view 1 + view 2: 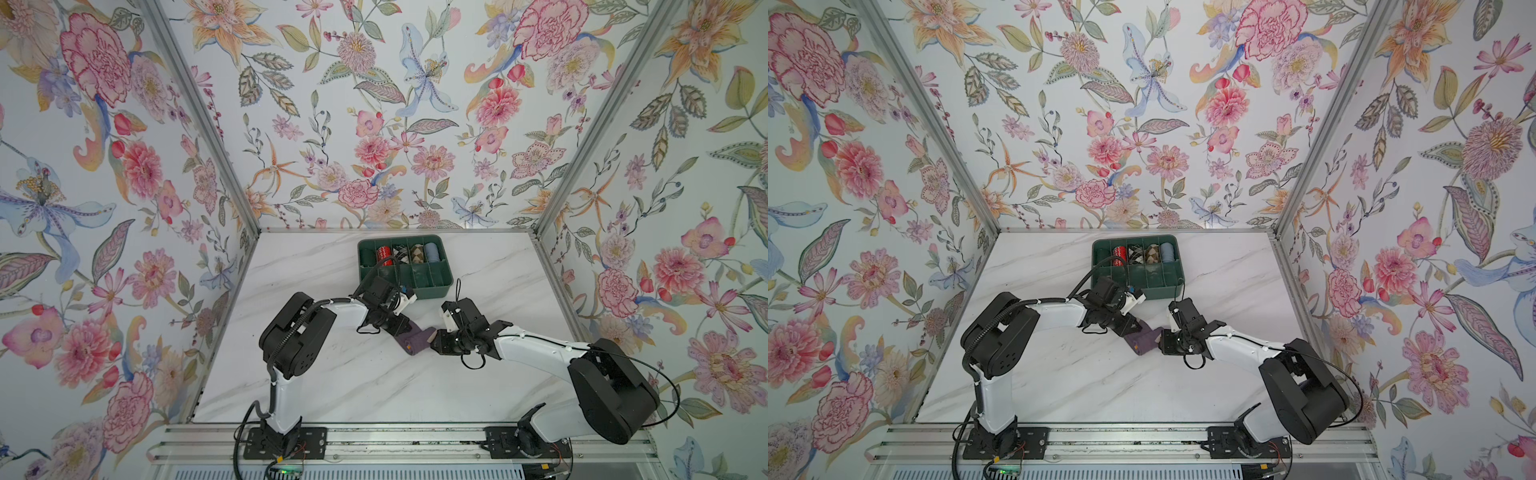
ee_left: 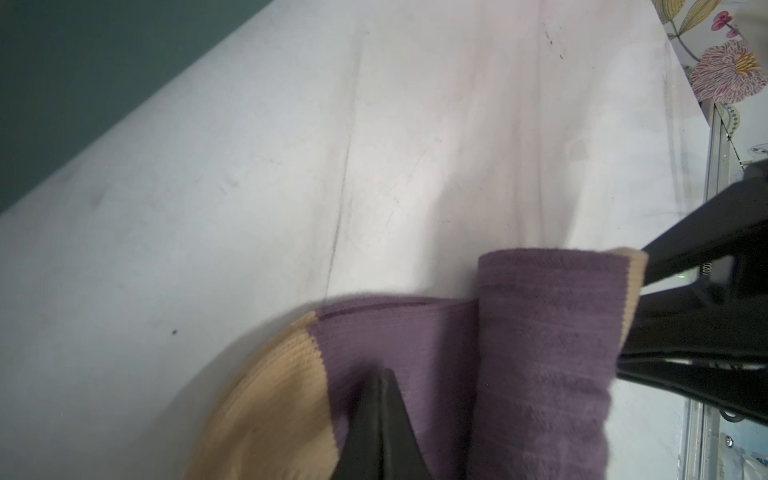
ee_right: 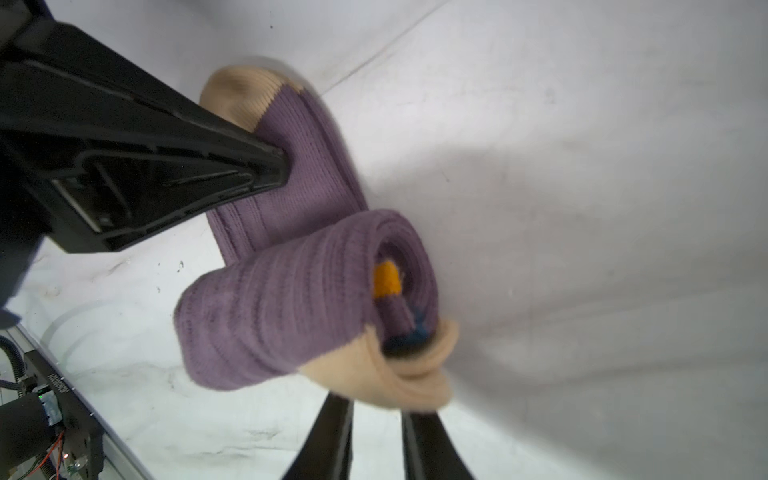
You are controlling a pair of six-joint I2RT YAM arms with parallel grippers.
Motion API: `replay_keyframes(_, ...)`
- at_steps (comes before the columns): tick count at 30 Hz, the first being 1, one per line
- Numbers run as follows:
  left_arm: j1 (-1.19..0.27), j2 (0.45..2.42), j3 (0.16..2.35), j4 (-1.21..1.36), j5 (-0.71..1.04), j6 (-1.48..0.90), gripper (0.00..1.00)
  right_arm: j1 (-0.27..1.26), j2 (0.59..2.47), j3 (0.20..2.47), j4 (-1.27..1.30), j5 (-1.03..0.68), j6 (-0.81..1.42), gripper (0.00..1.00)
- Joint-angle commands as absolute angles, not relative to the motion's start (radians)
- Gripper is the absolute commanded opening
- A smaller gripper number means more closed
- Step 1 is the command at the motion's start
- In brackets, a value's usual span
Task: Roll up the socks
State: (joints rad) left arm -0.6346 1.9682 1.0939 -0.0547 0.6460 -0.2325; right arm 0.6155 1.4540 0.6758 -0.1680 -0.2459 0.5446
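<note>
My left gripper [image 1: 400, 329], jaws closed, pressed on the flat end of the socks [image 1: 415, 341]. My right gripper [image 1: 435, 337] was at the rolled end with narrowly parted jaws. A green tray [image 1: 434, 291] sat just beyond both.

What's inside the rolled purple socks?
At the open end of the socks, an orange patch and blue stripe show at the core; deeper windings are covered by outer purple layers.

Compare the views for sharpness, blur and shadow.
In both top views, everything is sharp and evenly lit, though the socks look small; in the left wrist view, focus is soft and the tray is only a green blur; in the right wrist view, the socks' tan edge smears, and a grey shadow lies on the table.
</note>
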Motion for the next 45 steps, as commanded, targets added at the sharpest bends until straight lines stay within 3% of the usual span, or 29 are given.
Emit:
replay_keyframes(1, -0.653, 1.971, 1.061, -0.182, 0.592, -0.245, 0.00, 0.624, 1.453, 0.714, -0.172, -0.232, 0.515, 0.23)
replay_keyframes(22, -0.673, 2.013, 1.088, -0.137, 0.615, -0.264, 0.00, 0.640, 1.577, 0.779, -0.056, -0.297, 0.473, 0.23)
replay_keyframes(45, -0.685, 1.987, 1.035, -0.090, 0.628, -0.307, 0.00, 0.670, 1.514, 0.792, -0.083, -0.256, 0.493, 0.31)
